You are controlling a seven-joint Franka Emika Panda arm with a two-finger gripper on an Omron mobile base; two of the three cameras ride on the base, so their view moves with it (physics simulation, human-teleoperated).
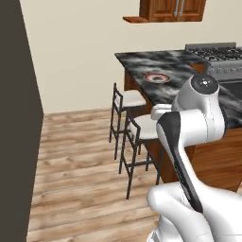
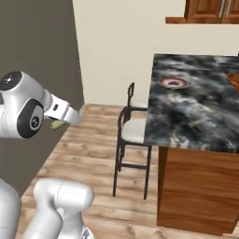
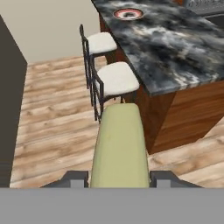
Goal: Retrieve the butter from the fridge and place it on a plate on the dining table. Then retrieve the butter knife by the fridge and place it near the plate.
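Observation:
My gripper [image 3: 119,180] is shut on the butter [image 3: 119,144], a pale yellow-olive stick that juts forward between the two dark fingertips; a bit of the butter [image 2: 57,124] also peeks out under the hand. Ahead and to the right stands the dining table [image 3: 175,48], with its black veined marble top over a brown wood base. The plate [image 3: 128,14] lies on its far part, round with a red ring, well beyond the butter. The same plate [image 1: 157,76] [image 2: 173,82] rests on the table [image 1: 142,61] [image 2: 196,112] in both base views.
Two white-seated black stools [image 3: 117,78] [image 3: 101,42] stand along the table's left side. A tall dark grey slab [image 1: 19,118] rises at the left; I cannot tell whether it is the fridge. A stove [image 1: 217,56] sits beyond the table. Open wood floor [image 3: 52,131] lies to the left.

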